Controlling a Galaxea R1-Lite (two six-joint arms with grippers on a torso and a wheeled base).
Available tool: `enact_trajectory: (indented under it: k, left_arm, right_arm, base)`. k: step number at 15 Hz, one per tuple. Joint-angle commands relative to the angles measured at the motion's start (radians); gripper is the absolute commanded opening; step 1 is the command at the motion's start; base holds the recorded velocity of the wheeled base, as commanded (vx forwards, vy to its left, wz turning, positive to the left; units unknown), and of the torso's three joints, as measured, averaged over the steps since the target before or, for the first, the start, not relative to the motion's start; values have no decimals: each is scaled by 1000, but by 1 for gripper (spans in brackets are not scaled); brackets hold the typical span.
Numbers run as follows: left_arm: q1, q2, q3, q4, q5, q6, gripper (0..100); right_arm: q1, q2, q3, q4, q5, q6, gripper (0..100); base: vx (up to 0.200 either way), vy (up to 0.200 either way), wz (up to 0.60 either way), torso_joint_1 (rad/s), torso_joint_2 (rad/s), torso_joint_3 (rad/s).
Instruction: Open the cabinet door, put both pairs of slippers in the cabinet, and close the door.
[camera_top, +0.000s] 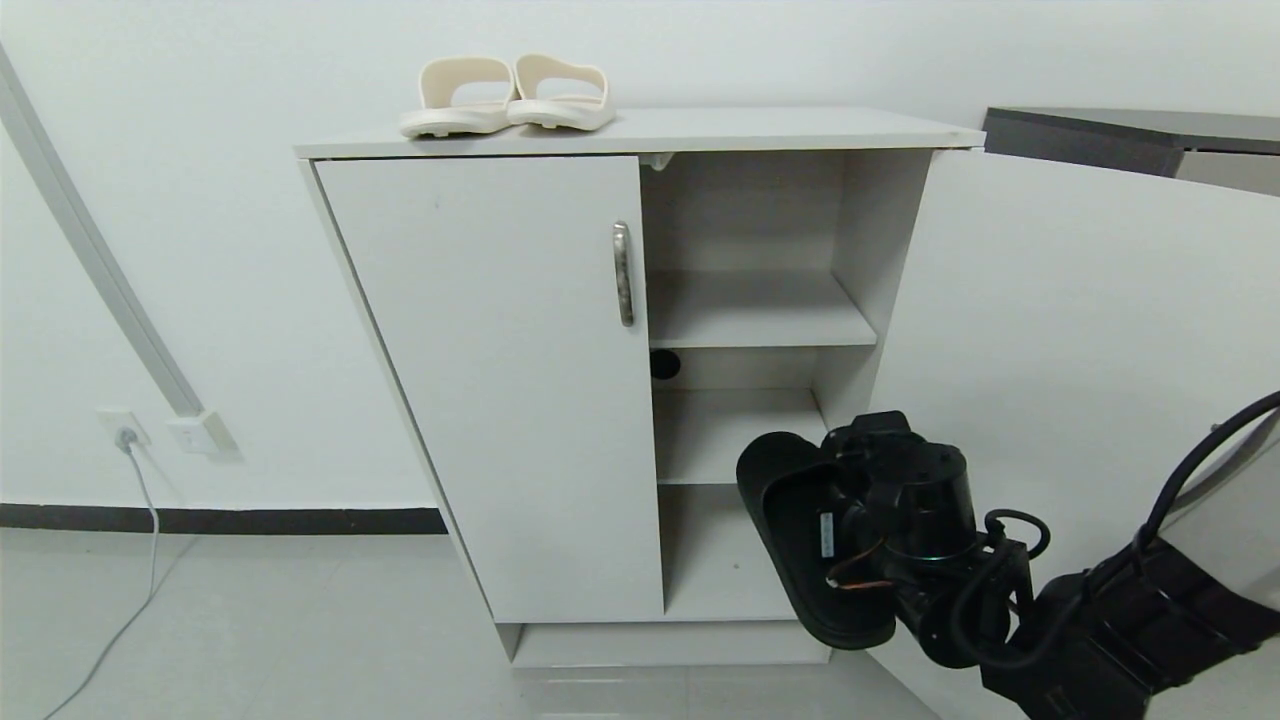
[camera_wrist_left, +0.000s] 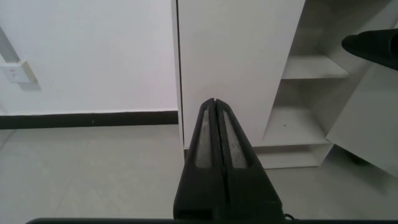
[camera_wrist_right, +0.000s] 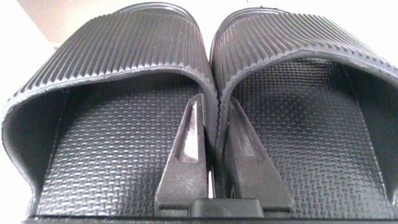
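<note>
The white cabinet (camera_top: 480, 400) has its right door (camera_top: 1060, 380) swung open and its left door shut. A cream pair of slippers (camera_top: 508, 95) lies on the cabinet top. My right gripper (camera_wrist_right: 213, 134) is shut on the black pair of slippers (camera_wrist_right: 205, 81), pinching their two inner edges together. In the head view the black slippers (camera_top: 800, 540) hang in front of the open lower compartment, soles toward the cabinet. My left gripper (camera_wrist_left: 214, 134) is shut and empty, held low over the floor, facing the cabinet (camera_wrist_left: 239, 68).
Inside are several bare shelves (camera_top: 755, 310). A grey table (camera_top: 1130, 135) stands behind the open door. A wall socket with a cable (camera_top: 125, 435) sits at the left. The tiled floor (camera_top: 250, 630) stretches in front.
</note>
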Motion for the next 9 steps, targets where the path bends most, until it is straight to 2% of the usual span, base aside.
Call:
enact_trajectory:
  k: [1,5,9]
  left_arm:
    - [0,2,0,0,0,-1,0]
    - [0,2,0,0,0,1,0]
    - [0,2,0,0,0,1,0]
  right_arm:
    - [5,-4,0,-1,0,-1,0]
    - [80,23,-59,-2,33,3,0]
    - [82,192,-229,-1,18,69,0]
  base:
    - [0,0,0,0,0,0]
    - [0,0,0,0,0,0]
    - [0,0,0,0,0,0]
